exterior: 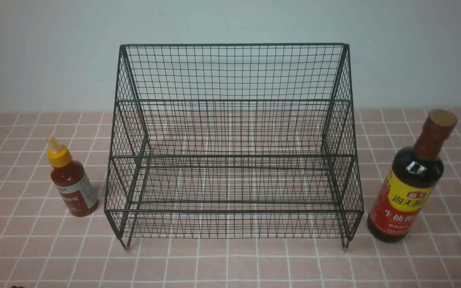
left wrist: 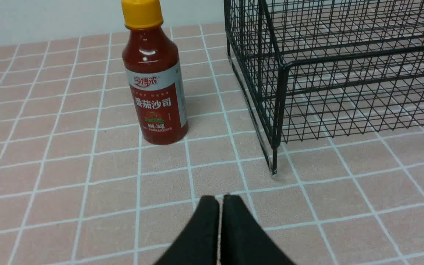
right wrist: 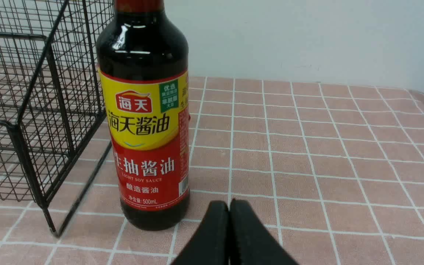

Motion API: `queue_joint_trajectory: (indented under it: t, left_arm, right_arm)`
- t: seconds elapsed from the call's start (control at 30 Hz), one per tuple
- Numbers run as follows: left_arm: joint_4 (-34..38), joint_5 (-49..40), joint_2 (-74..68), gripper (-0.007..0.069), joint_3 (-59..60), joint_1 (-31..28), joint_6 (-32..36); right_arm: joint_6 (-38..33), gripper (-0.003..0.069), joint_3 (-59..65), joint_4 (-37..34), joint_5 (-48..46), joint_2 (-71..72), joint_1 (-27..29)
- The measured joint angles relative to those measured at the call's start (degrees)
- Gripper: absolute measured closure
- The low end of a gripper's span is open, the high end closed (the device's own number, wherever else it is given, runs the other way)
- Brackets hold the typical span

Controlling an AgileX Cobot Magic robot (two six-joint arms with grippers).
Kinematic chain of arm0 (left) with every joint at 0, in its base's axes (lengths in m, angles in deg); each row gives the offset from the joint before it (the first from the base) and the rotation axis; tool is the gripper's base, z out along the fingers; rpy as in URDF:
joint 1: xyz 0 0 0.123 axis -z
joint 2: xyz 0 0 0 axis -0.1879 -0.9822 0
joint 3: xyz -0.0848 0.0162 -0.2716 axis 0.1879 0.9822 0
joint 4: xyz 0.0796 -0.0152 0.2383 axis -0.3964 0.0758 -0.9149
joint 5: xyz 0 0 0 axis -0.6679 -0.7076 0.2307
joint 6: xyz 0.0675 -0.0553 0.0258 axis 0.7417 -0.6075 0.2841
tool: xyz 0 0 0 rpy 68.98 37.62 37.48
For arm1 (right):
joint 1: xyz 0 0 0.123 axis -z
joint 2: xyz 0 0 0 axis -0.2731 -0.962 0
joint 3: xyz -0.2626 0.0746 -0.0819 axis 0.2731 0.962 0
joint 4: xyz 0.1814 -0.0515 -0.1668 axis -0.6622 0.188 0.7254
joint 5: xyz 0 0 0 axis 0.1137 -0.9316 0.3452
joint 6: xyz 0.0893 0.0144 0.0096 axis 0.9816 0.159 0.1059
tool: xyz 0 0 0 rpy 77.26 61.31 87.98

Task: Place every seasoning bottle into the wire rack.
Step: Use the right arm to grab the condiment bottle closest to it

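From the front, we see the wire rack [exterior: 230, 208] standing mid-table. The red sauce bottle [exterior: 73, 188] stands upright on the pink-tiled table [exterior: 230, 264] just beside the rack's left side; the soy-sauce bottle [exterior: 408, 192] stands upright near its right side.

From the left wrist, our left gripper [left wrist: 221, 200] is pressed closed, holding nothing, with the red sauce bottle ahead and apart.

From the right wrist, our right gripper [right wrist: 229, 204] (also closed, empty) sits well short of the soy-sauce bottle, high above the table.
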Motion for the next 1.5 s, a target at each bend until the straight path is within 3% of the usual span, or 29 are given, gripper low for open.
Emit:
queue_joint_trajectory:
  t: [1.17,1.23,1.4,1.5]
  left_arm:
    - [0.00,0.00,0.00,0.0631,0.00,0.00,0.00]
    - [0.00,0.00,0.00,0.0631,0.00,0.00,0.00]
    - [0.00,0.00,0.00,0.0631,0.00,0.00,0.00]
    - [0.00,0.00,0.00,0.0631,0.00,0.00,0.00]
  right_arm:
    - [0.00,0.0669,0.00,-0.20,0.20,0.00,0.00]
    - [0.00,0.0669,0.08,-1.04,1.36,0.00,0.00]
    - [1.73,0.0669,0.44,-14.19,18.25,0.00,0.00]
    - [3.20,0.0669,0.44,-17.02,23.03,0.00,0.00]
